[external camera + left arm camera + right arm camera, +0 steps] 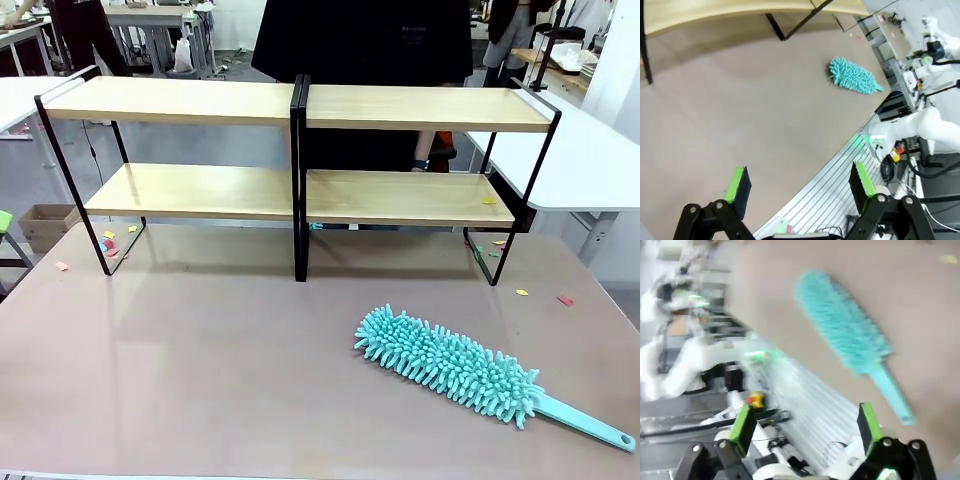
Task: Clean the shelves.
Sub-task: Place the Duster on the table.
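Standing at the far half of the beige surface (200, 340): wide two-tier shelves of light wooden boards on a thin black metal frame (296, 150), two joined units, boards bare apart from a yellow scrap on the lower right board. Small coloured paper scraps (110, 243) by its left foot. Right of centre, nearer: teal fluffy microfibre duster with a plastic handle (450, 365), lying flat, untouched. Left hand (797, 187): fingers apart, empty, above the surface edge. Right hand (805, 426): fingers wide apart, empty, above the duster's handle end; view blurred.
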Controlling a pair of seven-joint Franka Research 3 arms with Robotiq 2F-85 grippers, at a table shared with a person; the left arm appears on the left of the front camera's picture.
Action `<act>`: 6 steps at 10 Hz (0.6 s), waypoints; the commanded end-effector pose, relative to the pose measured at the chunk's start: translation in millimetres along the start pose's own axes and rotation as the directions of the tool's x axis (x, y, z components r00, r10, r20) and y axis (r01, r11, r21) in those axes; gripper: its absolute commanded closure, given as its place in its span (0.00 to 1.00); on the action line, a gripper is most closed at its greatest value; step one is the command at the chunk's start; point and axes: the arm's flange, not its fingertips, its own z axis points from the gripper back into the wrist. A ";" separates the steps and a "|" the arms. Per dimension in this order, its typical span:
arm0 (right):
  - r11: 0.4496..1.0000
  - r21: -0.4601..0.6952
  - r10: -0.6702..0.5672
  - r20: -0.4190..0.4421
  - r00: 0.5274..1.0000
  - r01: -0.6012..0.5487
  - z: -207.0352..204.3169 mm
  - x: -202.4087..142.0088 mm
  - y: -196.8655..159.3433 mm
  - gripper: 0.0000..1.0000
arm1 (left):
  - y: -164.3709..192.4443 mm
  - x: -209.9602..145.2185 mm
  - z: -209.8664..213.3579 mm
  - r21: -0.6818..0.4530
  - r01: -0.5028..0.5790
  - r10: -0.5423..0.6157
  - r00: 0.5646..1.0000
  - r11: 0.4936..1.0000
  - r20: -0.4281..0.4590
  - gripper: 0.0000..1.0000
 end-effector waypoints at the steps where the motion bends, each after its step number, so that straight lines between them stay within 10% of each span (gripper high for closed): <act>1: 0.972 0.234 -0.004 0.043 0.999 -0.006 8.8 -28.3 14.7 0.00 | 0.4 2.4 0.5 -0.023 0.024 -0.024 1.000 0.999 0.011 0.00; 2: 0.906 0.422 0.021 0.006 1.000 -0.022 12.5 -38.3 18.8 0.00 | 0.4 2.4 0.5 -0.023 0.024 -0.024 1.000 0.999 0.011 0.00; 3: 0.991 0.134 0.022 0.021 1.000 -0.024 5.7 -17.8 16.3 0.00 | 0.4 2.4 0.5 -0.023 0.024 -0.024 1.000 0.999 0.011 0.00; 6: 0.991 0.134 0.022 0.021 1.000 -0.024 5.7 -17.8 16.3 0.00 | 0.4 2.4 0.5 -0.023 0.024 -0.024 1.000 0.999 0.011 0.00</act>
